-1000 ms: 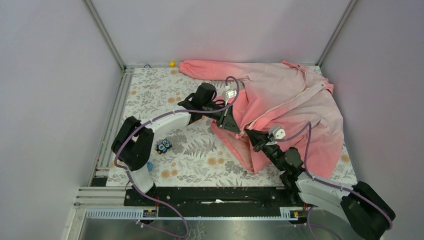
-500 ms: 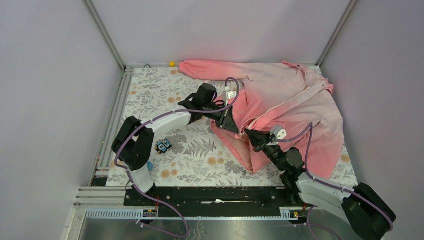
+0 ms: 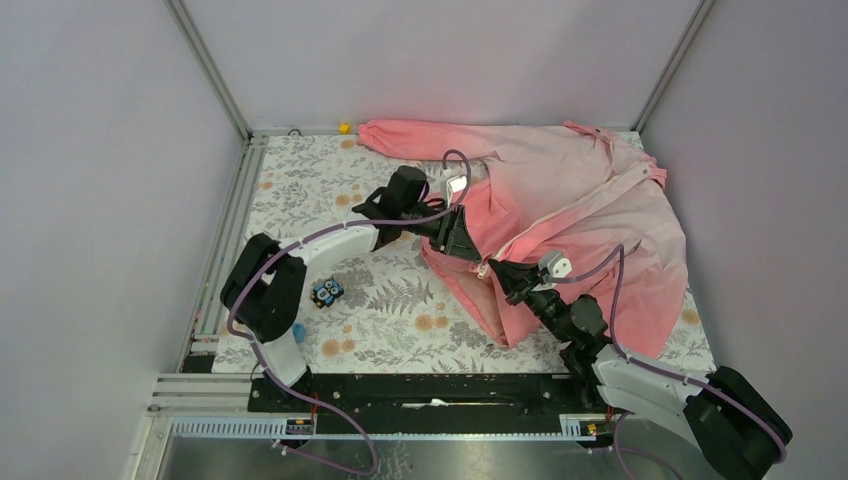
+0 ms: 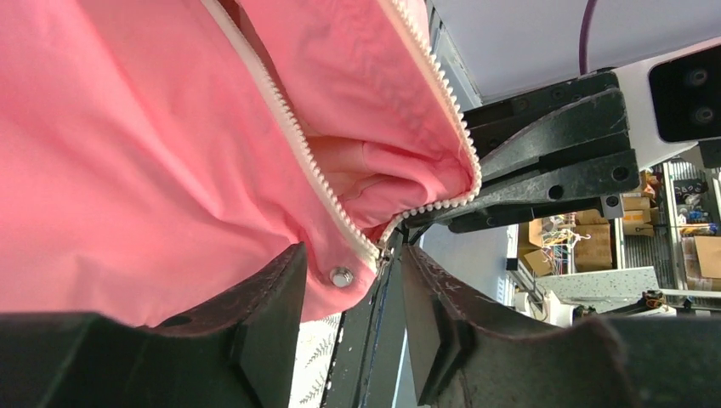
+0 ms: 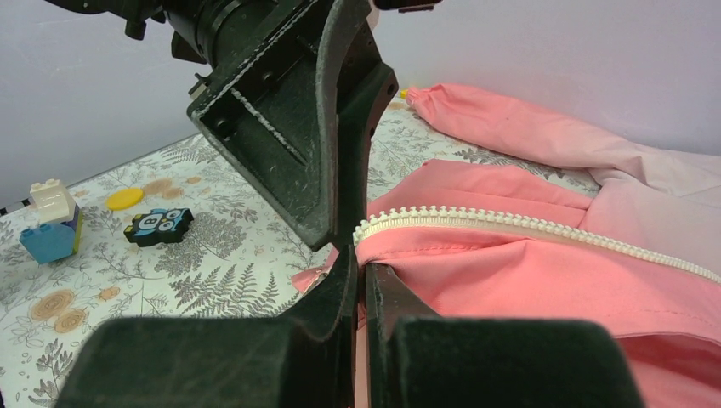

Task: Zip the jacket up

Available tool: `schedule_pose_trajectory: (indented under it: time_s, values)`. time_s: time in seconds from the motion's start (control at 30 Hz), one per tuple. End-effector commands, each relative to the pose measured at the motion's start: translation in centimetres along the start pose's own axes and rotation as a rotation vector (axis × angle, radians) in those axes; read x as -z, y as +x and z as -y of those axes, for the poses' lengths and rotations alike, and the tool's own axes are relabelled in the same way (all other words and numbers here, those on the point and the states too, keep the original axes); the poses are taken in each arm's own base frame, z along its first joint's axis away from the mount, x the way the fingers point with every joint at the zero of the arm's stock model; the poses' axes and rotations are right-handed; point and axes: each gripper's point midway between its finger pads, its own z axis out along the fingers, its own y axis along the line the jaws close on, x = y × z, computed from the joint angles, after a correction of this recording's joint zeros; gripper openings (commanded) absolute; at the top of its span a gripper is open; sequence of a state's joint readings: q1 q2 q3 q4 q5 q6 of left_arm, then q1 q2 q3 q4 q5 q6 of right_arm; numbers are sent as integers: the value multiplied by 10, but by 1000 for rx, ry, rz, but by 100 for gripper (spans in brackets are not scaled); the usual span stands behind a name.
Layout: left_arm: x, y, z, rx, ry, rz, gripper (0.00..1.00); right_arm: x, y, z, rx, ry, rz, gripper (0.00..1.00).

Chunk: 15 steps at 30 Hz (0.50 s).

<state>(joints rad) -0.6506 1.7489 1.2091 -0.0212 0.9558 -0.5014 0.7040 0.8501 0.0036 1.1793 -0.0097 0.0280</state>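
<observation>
The pink jacket [image 3: 590, 200] lies spread over the back right of the table, unzipped at its lower end. In the left wrist view its white zipper [image 4: 281, 127] splits into two rows that meet at a hem corner with a metal snap [image 4: 342, 276]. My left gripper [image 4: 350, 257] is open, its jaws either side of that corner; from above it [image 3: 466, 243] sits at the jacket's front edge. My right gripper [image 5: 364, 272] is shut on the jacket's edge just under the end of the zipper row [image 5: 527, 223]. From above it [image 3: 496, 268] is right beside the left gripper.
A black owl-print block [image 3: 326, 291] and a blue brick [image 3: 299, 331] lie on the floral mat [image 3: 330, 190] to the left. The right wrist view also shows a yellow disc [image 5: 124, 198]. A small yellow piece [image 3: 344, 128] sits at the back edge. Walls enclose the table.
My left gripper has opened and drawn back slightly from the jacket's hem corner. My right gripper has edged a little left while still holding the fabric. The jacket has barely moved.
</observation>
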Motion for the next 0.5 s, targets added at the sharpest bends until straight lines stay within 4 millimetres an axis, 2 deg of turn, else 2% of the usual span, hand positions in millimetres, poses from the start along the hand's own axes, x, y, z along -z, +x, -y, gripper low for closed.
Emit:
schedule_pose_trajectory:
  time_s: [0.0,0.23,0.47]
  values:
    - [10,-14,24,-73,38,71,47,32,36,3,-5,9,-54,0]
    - [20,-1,18,-70,-15,88,61,33,36,4,-6,11,-50,0]
    - [14,5,9,-20,-8,86,63,33,36,3,-6,9,-50,0]
